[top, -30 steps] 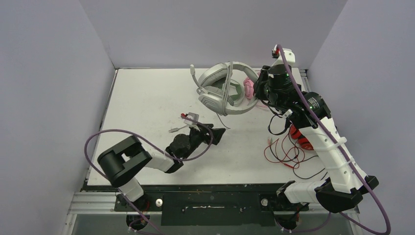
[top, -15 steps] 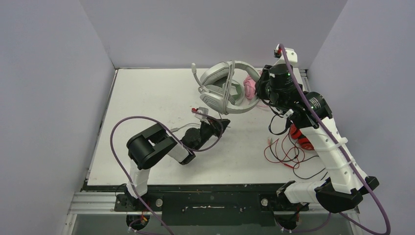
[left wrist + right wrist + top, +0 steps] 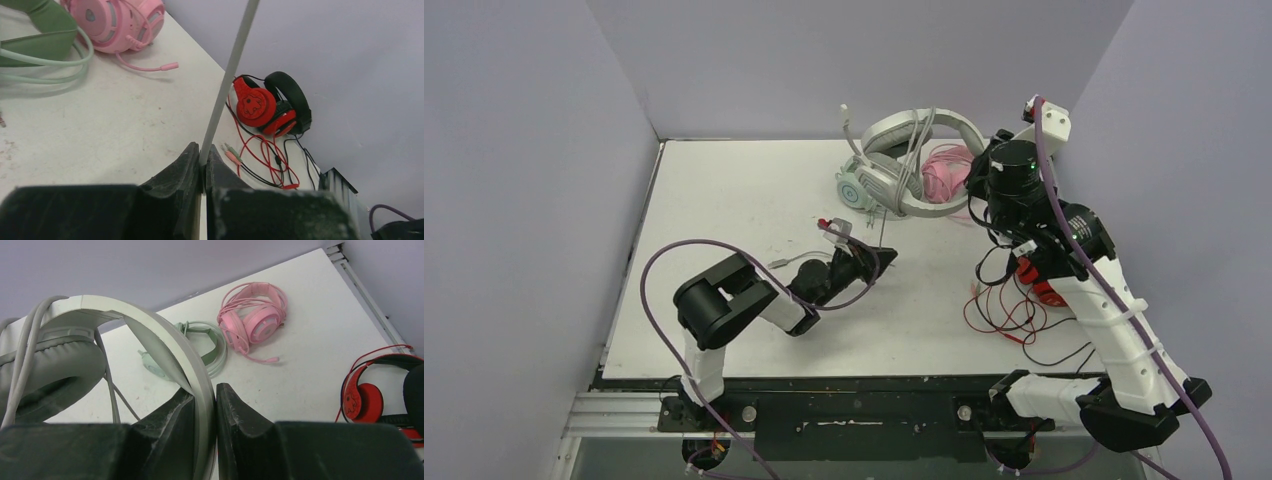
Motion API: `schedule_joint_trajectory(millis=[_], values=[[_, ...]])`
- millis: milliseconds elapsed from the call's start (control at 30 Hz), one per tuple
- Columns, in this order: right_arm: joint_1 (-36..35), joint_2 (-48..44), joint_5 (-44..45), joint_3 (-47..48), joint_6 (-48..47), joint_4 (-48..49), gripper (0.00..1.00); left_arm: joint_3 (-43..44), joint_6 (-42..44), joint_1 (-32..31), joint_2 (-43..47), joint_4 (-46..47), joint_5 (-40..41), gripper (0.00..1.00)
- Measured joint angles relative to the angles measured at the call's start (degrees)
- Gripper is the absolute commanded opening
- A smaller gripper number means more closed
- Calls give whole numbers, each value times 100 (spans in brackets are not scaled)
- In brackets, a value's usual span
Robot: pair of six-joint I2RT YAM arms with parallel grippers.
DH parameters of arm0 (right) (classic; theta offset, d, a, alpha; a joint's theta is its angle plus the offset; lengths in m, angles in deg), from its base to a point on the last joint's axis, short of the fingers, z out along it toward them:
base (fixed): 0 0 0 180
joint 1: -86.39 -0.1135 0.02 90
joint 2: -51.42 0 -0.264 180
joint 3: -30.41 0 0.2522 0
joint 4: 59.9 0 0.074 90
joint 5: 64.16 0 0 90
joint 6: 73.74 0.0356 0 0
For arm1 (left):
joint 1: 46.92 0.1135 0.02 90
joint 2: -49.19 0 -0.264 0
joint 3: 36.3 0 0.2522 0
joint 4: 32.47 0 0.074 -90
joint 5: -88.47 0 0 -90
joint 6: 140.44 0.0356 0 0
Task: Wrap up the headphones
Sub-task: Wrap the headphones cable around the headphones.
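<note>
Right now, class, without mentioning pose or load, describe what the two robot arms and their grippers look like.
Both the left arm and right arm have white links with black cylindrical joints and a purple cable looping alongside. The left gripper and right gripper have black, wedge-shaped fingers.

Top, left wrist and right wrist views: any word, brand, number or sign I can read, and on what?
No legible word, number or brand in any view.
Red headset: moulded emblem on its cup, a figure, not letters.
Pink headset: small dark mark on its cup, too small to read.
Grey-white headset: nothing printed shows.
</note>
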Motion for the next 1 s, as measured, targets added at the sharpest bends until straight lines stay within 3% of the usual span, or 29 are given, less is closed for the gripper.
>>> schedule_joint_trajectory(millis=[500, 633, 767, 1000], values=[[11, -70, 1803, -1095, -275, 988, 0, -407, 636, -935, 1937, -1950, -129, 0], [146, -4, 1845, -1314, -330, 1047, 0, -350, 1032, -1287, 2367, -3040, -70, 0], [278, 101, 1836, -1510, -313, 1054, 0, 184, 1637, -1652, 2640, -4544, 133, 0], [332, 216, 1803, -1947, -136, 1104, 0, 929, 2391, -1908, 3062, -6330, 361, 0]])
